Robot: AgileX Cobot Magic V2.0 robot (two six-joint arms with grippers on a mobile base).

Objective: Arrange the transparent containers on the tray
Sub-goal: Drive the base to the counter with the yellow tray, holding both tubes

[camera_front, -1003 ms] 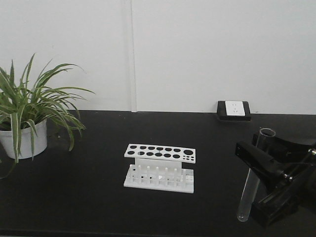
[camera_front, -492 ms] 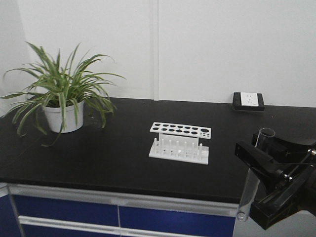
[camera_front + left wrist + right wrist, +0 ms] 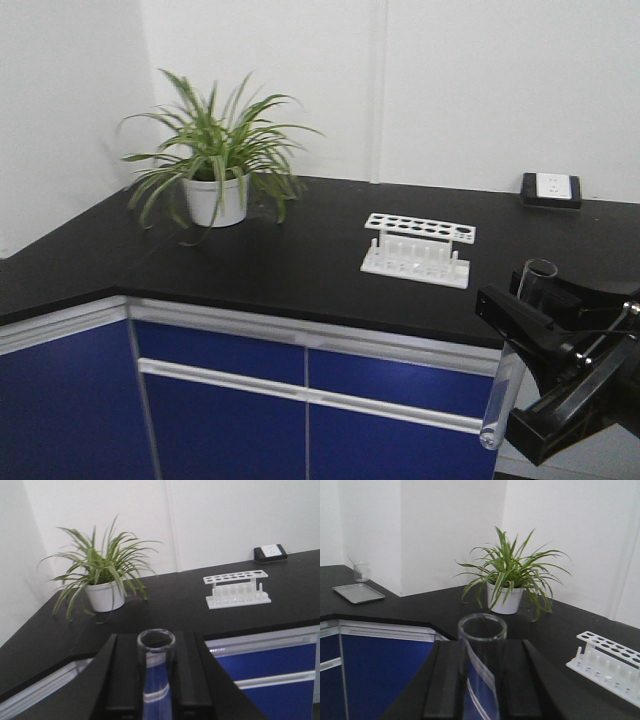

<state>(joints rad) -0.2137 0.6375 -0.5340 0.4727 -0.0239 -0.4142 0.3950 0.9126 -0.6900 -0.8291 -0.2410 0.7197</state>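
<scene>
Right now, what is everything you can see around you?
counter: one, black, L-shaped along the walls
cabinets: several, blue, under the counter
potted plant: one, green in white pot, counter corner
rack: one, white, counter right of plant
wall socket: one, white on black, behind rack
metal tray: one, grey, far counter
beaker: one, clear, by the tray
left test tube: one, clear, held
right test tube: one, clear, held
left gripper: black, shut on its tube
right gripper: black, shut on its tube

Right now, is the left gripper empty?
No: the left wrist view shows a clear test tube held between the two black fingers of the left gripper.
</scene>
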